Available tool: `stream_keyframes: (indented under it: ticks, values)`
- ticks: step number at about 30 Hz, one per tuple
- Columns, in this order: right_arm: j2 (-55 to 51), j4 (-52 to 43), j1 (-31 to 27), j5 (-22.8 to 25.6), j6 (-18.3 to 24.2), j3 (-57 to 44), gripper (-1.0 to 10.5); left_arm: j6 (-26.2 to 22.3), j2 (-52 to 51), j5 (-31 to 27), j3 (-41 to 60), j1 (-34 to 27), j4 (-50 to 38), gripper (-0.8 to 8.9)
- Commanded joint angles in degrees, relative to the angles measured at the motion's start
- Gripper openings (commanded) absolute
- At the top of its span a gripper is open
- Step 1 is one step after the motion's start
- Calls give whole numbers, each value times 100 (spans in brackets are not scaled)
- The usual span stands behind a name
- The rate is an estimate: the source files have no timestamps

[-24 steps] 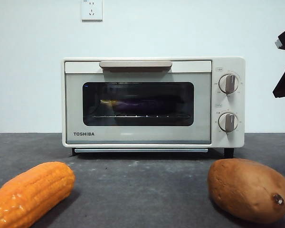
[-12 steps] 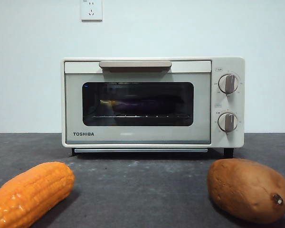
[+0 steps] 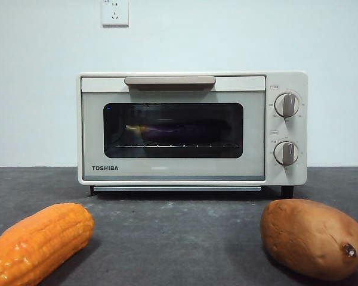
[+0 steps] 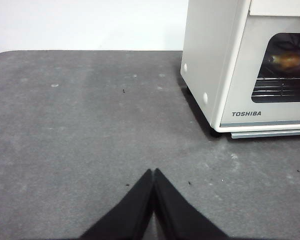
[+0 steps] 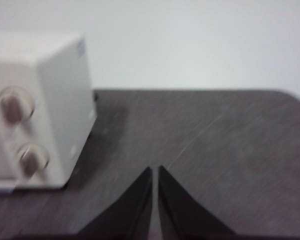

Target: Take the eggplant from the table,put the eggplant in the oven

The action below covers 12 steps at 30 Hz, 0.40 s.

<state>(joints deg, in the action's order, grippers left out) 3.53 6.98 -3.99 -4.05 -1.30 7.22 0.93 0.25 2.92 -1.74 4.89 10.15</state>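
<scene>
The cream oven (image 3: 191, 128) stands at the back of the dark grey table (image 3: 179, 232) with its glass door shut. Behind the glass the dark-purple eggplant (image 3: 182, 132) lies on the wire rack, its yellowish stem end to the left; the left wrist view catches that stem end (image 4: 290, 60) through the window. My left gripper (image 4: 153, 172) is shut and empty above bare table to the left of the oven (image 4: 240, 65). My right gripper (image 5: 155, 170) is shut and empty on the knob side of the oven (image 5: 37, 110). Neither gripper shows in the front view.
An orange corn cob (image 3: 36, 241) lies at the front left and a brown tuber (image 3: 313, 238) at the front right. A wall socket (image 3: 115, 12) sits high on the white wall behind.
The black arm tip seen at the right edge of the front view one second ago has left the picture. The oven, eggplant, corn and tuber have not moved.
</scene>
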Motion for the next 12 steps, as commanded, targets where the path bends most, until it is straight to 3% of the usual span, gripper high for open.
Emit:
stream_keyframes:
  ticks: [1,5,12]
  values:
    - [-118,-66,-11,-212,-9,-304,6,-42,-7,0,149,-4,-39,4]
    - [-308,107,-11,-413,-245,-664,6,-42,-7,0,149,-4,-39,4]
    - [-332,162,0,-302,-295,-638,6,-39,-7,0,149,0,-85,4]
